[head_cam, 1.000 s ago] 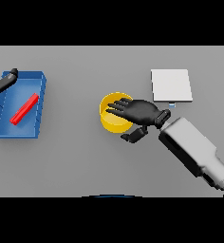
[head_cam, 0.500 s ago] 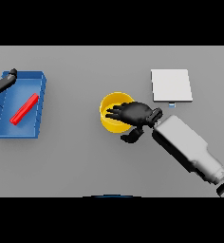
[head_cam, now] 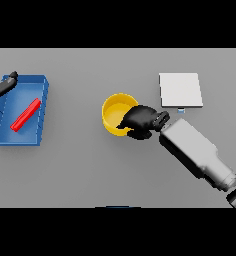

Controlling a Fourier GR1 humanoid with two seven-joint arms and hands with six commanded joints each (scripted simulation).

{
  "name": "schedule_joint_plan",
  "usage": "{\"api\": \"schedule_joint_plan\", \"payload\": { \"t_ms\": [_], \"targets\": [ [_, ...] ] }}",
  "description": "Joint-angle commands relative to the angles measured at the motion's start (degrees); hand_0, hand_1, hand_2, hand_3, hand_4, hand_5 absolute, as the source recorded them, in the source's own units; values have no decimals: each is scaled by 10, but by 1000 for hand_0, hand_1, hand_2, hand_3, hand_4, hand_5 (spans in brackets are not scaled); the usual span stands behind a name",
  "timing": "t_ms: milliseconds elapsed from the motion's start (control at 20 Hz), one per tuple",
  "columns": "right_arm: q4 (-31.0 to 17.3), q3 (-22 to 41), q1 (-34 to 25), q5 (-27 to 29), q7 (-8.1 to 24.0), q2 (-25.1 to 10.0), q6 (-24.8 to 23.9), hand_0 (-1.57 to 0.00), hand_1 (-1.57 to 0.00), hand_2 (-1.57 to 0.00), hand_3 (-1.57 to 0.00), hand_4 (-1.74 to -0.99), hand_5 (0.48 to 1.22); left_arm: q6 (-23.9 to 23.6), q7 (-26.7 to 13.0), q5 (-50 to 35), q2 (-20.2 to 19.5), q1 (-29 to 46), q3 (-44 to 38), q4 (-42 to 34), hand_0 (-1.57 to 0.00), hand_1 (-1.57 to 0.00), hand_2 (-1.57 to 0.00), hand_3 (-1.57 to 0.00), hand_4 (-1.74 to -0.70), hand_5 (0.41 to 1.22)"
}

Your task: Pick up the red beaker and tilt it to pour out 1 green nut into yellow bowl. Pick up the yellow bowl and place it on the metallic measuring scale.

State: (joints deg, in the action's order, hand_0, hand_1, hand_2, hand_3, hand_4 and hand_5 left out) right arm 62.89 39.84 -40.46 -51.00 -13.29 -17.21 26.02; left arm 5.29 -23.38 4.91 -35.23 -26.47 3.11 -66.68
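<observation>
The yellow bowl [head_cam: 116, 111] stands upright near the table's middle. My right hand [head_cam: 141, 121] sits at its right rim, fingers curled over the edge, with the thumb on the outer wall. The red beaker [head_cam: 25, 114] lies on its side inside the blue tray [head_cam: 42, 91] at the left. The metallic measuring scale [head_cam: 180, 90], a flat pale square, lies at the back right, apart from the bowl. My left hand [head_cam: 4, 85] shows at the far left edge over the tray's back corner, fingers straight and holding nothing. No green nut is visible.
The blue tray is a shallow box with raised walls holding only the beaker. My right forearm [head_cam: 195, 152] crosses the table's right front part.
My right hand moved left, up against the bowl's right rim, and the spread fingers curled shut on the edge. The bowl shifted slightly toward the back left; beaker and left hand stay put.
</observation>
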Motion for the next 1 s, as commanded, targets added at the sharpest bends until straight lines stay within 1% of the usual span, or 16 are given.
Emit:
{"api": "schedule_joint_plan", "payload": {
  "t_ms": [0,100,200,250,300,400,450,500,600,650,700,750,800,900,950],
  "targets": [
    [0,-2,0,5,7,2,6,-1278,-1266,-1187,-1027,-1637,1152,-1,0,1,1,2,2,-2,1,1,1,1,-784,712],
    [13,-2,3,12,13,-5,19,-1384,-1376,-1287,-1106,-1674,1177,1,-1,0,0,4,3,-9,1,1,1,1,-784,710],
    [22,-3,4,16,11,-14,31,-1451,-1446,-1330,-1171,-1698,1193,1,1,-3,4,2,2,-4,1,1,1,1,-785,712],
    [25,-3,4,17,19,-14,32,-1475,-1471,-1353,-1185,-1707,1198,2,2,-5,6,2,1,-2,1,1,1,1,-786,707],
    [30,-4,0,20,18,-14,34,-1494,-1491,-1362,-1198,-1714,1203,-1,-1,-5,7,2,1,-3,1,1,1,1,-786,704],
    [43,-13,-1,28,13,-28,39,-1522,-1520,-1415,-1185,-1724,1209,0,-4,0,4,-3,2,0,1,1,1,1,-778,704],
    [58,-16,-5,31,31,-30,52,-1532,-1530,-1440,-1173,-1727,1212,0,1,-1,2,3,3,-8,1,1,1,1,-775,706],
    [64,-21,-7,37,28,-33,55,-1540,-1538,-1447,-1165,-1730,1214,-4,3,2,4,8,4,-8,1,1,1,1,-774,706],
    [88,-29,-8,44,44,-45,76,-1551,-1550,-1481,-1157,-1734,1216,-1,-6,1,-2,6,5,-20,1,1,1,1,-770,705],
    [92,-34,-11,45,51,-48,78,-1555,-1554,-1491,-1153,-1735,1217,0,-7,-1,-1,2,3,-15,1,1,1,1,-776,702],
    [111,-39,-5,49,57,-59,85,-1558,-1558,-1451,-1204,-1736,1218,1,-5,-3,0,-3,0,-6,1,1,1,1,-780,702],
    [125,-43,1,48,68,-67,86,-1561,-1560,-1433,-1215,-1737,1219,3,1,-3,1,-7,0,3,1,1,1,1,-782,702],
    [138,-47,5,49,78,-73,88,-1563,-1562,-1447,-1199,-1738,1219,6,1,-9,1,-4,-3,-1,1,1,1,1,-788,702],
    [160,-50,12,51,87,-83,94,-1566,-1566,-1491,-1182,-1739,1219,6,8,-13,1,-3,-7,-2,1,1,1,1,-798,702],
    [162,-54,14,54,87,-84,92,-1567,-1567,-1507,-1179,-1739,1219,3,2,-10,6,-3,-1,-8,1,1,1,1,-799,704]
  ]
}}
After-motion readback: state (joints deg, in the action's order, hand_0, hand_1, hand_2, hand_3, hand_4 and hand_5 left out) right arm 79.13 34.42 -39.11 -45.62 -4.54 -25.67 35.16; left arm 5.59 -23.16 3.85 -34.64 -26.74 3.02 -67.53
